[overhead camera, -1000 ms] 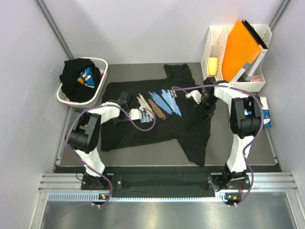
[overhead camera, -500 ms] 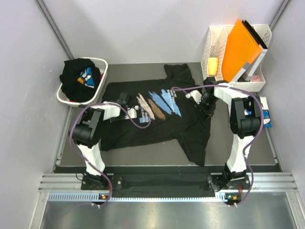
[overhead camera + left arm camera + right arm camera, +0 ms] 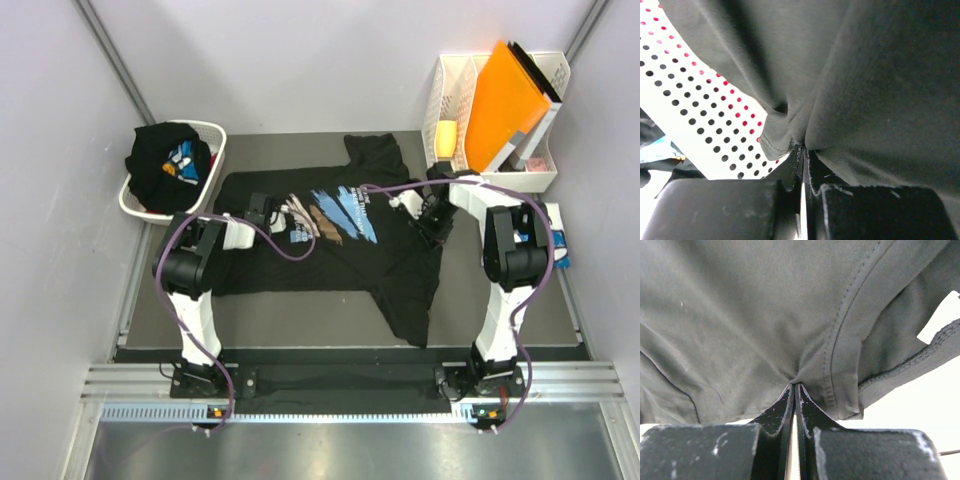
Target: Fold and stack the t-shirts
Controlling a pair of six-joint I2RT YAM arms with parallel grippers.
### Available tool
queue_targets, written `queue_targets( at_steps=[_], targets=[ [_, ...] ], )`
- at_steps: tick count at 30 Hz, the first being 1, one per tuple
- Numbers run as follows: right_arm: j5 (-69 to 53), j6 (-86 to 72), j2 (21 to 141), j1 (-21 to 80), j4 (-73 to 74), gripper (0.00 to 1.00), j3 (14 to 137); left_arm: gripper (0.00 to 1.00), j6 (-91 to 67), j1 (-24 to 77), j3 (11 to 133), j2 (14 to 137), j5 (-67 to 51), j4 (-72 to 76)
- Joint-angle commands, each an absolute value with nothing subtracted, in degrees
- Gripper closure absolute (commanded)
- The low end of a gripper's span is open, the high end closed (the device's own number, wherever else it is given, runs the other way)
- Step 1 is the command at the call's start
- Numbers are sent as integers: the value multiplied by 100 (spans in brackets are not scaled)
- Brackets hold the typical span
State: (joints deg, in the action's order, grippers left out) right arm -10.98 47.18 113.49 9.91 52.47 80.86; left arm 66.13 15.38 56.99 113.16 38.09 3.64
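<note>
We are at the first fold. Nearest us, one sleeve of the spread black t-shirt (image 3: 330, 265) trails toward the near edge of the bench (image 3: 470, 300). The left tool (image 3: 802, 150) is clamped on a pinch of black cloth at the shirt's hem end. The right tool (image 3: 794, 386) is clamped on a stitched edge at the sleeve end. The printed chest faces up between them. Next, we judge, both must lift and carry their edges over together so the cloth does not bunch. Farther back, the white basket (image 3: 213, 135) holding more dark tees (image 3: 160, 165) sits close to the left tool. The orange folder (image 3: 505, 95) stands behind the right, and either could snag.
</note>
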Motion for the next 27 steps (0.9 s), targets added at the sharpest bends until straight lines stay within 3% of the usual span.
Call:
queue_targets(
  at_steps=[1, 16, 18, 19, 20, 21, 22, 24, 27],
  targets=[
    [-879, 4904, 11145, 1028, 5133, 100, 7814, 100, 7031, 1301, 5502, 11786, 4579, 124],
    [-774, 4966, 10969, 1002, 5089, 100, 7594, 100, 7172, 800, 5317, 11022, 4439, -141],
    [-765, 4975, 10925, 993, 5098, 100, 7576, 88, 6989, 774, 5457, 10890, 4343, -263],
    [-773, 4975, 10925, 993, 5098, 100, 7576, 76, 6926, 765, 5502, 10742, 4290, -298],
    [-782, 4966, 10899, 993, 5098, 100, 7576, 76, 6882, 765, 5545, 10645, 4246, -342],
    [-808, 4966, 10890, 993, 5106, 97, 7585, 76, 6838, 765, 5607, 10565, 4210, -343],
    [-852, 4940, 10890, 993, 5159, 91, 7646, 66, 6794, 765, 5668, 10425, 4149, -395],
    [-993, 4931, 10828, 1002, 5229, 72, 7699, 56, 6680, 765, 5835, 10284, 4087, -474],
    [-1221, 4834, 10688, 993, 5300, 58, 7839, 51, 6627, 773, 6002, 9915, 3964, -518]
  ],
)
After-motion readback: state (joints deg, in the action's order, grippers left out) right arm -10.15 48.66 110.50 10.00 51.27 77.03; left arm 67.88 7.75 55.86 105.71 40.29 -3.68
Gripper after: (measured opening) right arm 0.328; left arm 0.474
